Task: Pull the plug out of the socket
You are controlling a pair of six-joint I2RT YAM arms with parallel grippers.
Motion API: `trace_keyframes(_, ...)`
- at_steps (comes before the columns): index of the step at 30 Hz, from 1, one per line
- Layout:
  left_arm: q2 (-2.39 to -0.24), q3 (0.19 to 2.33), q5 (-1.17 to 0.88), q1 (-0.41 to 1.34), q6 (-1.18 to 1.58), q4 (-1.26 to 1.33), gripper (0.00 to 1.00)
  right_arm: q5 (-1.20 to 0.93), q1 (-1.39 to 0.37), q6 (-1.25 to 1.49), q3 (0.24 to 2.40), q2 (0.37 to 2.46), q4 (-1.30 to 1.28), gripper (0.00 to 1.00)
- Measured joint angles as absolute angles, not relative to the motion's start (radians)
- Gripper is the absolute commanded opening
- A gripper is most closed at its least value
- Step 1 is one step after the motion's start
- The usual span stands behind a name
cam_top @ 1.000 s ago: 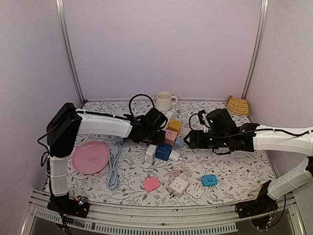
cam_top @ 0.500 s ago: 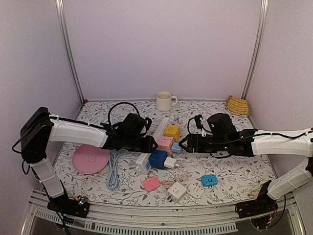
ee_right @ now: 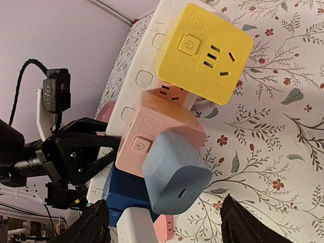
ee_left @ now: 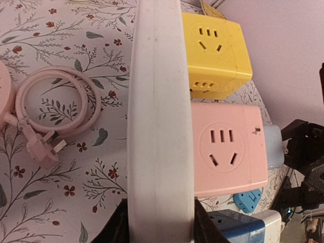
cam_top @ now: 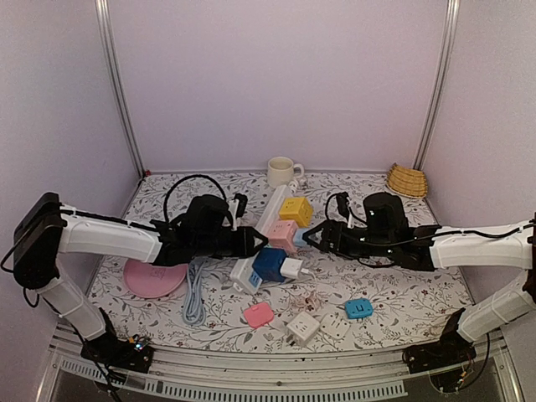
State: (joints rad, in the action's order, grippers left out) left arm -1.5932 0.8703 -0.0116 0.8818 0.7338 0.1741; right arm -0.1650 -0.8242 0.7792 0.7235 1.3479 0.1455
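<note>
**Left gripper (ee_left: 160, 224) shut on the strip; right gripper (ee_right: 164, 215) spread about the plug**

The white power strip (ee_left: 160, 116) was held edge-on between the left fingers, which were pressed against both of its long sides. Three cube adapters were seated in a row along the strip: a yellow cube (ee_right: 205, 53) farthest from the grip, a pink cube (ee_right: 152, 136) next, and a dark blue cube (cam_top: 270, 263) nearest. The pale blue plug (ee_right: 175, 171) was seen plugged into the pink cube's side, facing the right arm. The right fingers (ee_right: 96, 225) were spread wide, one on each side of the plug, and neither was seen to touch it. In the top view the strip was seen slanting between the two arms over the flowered table (cam_top: 402, 285). A pink cable coil (ee_left: 55, 104) was laid flat beside the strip. A mug (cam_top: 283, 172) was set close to the strip's far end, a basket (cam_top: 407, 180) and a pink plate (cam_top: 151, 275) well apart from the strip.
</note>
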Motion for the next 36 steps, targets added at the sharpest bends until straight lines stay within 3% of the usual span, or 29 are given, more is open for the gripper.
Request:
trace_keyframes(10, -1.562, 0.797, -0.046, 0.881, 0.742, 0.269, 0.0, -0.222, -0.802, 0.911, 0.704, 1.401, 0.304, 0.62)
trace_keyframes(26, -1.542, 0.769, -0.013, 0.886, 0.71, 0.313, 0.0, -0.245, -0.799, 1.013, 0.704, 1.441, 0.356, 0.17)
trace_keyframes(36, -1.52, 0.769, 0.072, 0.911, 0.685, 0.287, 0.0, -0.247, -0.799, 1.015, 0.704, 1.441, 0.361, 0.13)
